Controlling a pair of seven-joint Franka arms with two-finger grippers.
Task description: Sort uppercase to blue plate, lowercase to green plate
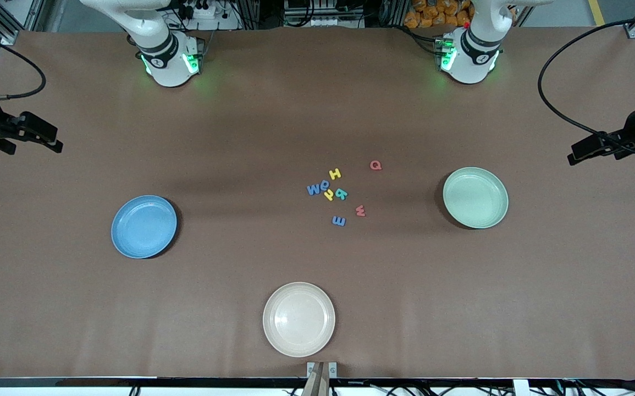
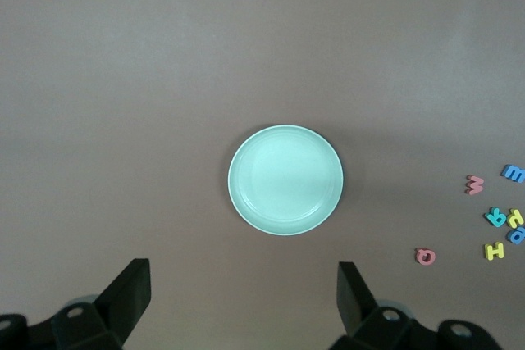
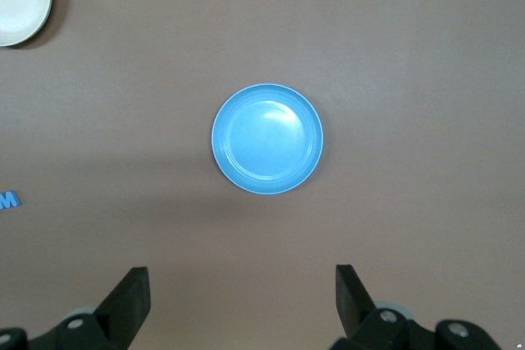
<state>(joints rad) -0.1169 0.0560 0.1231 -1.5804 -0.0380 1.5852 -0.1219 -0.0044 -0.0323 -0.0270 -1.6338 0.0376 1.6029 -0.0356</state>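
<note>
The blue plate lies toward the right arm's end and holds nothing; it also shows in the right wrist view. The green plate lies toward the left arm's end and holds nothing; it also shows in the left wrist view. Between them on the table lie the red Q, yellow H, blue W, blue e, yellow d, teal letter, red w and blue m. My left gripper and right gripper are open, empty and held high.
A cream plate lies near the front edge, nearer to the camera than the letters, and holds nothing. Black cables hang at both ends of the table. The arms' bases stand along the back edge.
</note>
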